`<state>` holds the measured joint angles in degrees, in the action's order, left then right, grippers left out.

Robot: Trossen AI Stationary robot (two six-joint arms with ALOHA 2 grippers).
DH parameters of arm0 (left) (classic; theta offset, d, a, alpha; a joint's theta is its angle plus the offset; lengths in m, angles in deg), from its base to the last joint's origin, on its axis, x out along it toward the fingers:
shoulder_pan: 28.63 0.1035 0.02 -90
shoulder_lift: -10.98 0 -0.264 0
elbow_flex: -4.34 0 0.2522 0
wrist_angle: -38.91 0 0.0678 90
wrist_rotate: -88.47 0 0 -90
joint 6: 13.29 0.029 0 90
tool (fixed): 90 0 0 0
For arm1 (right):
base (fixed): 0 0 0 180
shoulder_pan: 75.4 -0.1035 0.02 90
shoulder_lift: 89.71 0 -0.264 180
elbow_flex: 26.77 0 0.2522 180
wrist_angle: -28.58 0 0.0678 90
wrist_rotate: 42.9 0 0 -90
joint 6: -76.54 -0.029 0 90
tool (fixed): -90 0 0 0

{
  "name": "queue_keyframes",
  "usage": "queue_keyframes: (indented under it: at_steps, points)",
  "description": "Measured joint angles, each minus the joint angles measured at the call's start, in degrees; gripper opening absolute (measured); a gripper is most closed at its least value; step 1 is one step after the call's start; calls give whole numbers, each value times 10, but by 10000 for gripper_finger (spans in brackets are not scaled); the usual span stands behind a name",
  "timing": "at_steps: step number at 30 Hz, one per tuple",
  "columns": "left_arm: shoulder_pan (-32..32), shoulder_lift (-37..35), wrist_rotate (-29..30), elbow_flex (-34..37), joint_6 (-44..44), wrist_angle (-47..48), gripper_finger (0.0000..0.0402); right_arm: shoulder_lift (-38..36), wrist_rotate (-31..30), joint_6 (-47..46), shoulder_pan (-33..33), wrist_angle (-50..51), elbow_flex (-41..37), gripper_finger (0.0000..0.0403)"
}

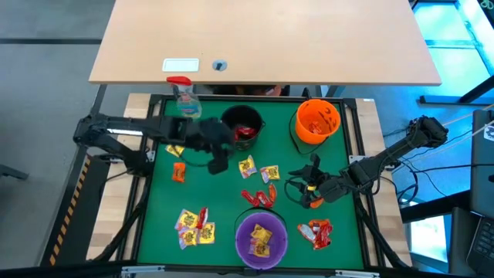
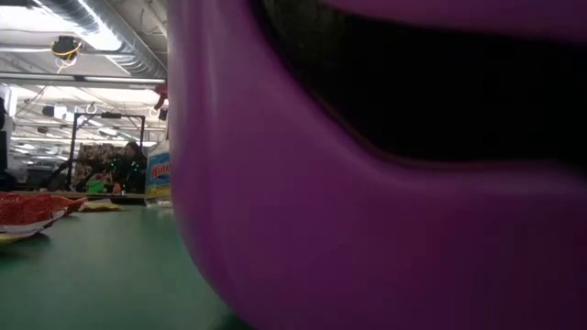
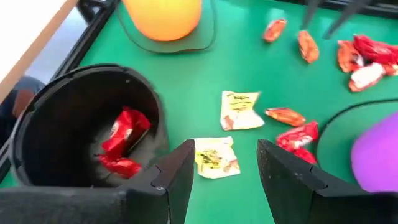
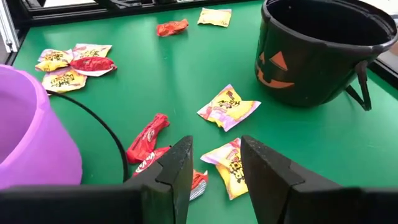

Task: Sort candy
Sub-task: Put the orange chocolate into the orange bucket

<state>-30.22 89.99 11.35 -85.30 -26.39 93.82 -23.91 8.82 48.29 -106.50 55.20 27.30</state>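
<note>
3 bowls stand on the green table (image 1: 154,224): a black bowl (image 1: 242,122) at the far middle with red candy (image 3: 123,142) inside, an orange bowl (image 1: 318,121) to its right, and a purple bowl (image 1: 261,236) at the near edge holding a yellow packet (image 1: 262,238). Loose candy lies scattered between them: 2 yellow packets (image 1: 258,169) near the middle, red packets (image 1: 258,198) just beyond the purple bowl, a yellow-and-red cluster (image 1: 194,226) at the near left, an orange packet (image 1: 178,171) at the left, and a red-and-white pile (image 1: 318,232) at the near right. The left gripper (image 1: 219,164) hangs just beside the black bowl, its fingers apart and empty above a yellow packet (image 3: 214,157). The right gripper (image 1: 303,185) sits low at the table's right, below the orange bowl, fingers (image 4: 176,171) parted with nothing between them. A spray bottle with red trigger (image 1: 184,96) stands at the far left edge.
</note>
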Motion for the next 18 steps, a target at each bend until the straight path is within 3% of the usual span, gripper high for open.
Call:
queue_keyframes:
  at_steps: [8,18]
  points:
    - [-121,-10,109,1,-62,2,163,1,4,-15,0,2,0,131]
    - [-180,-11,180,1,-114,52,163,28,4,-13,-1,4,0,131]
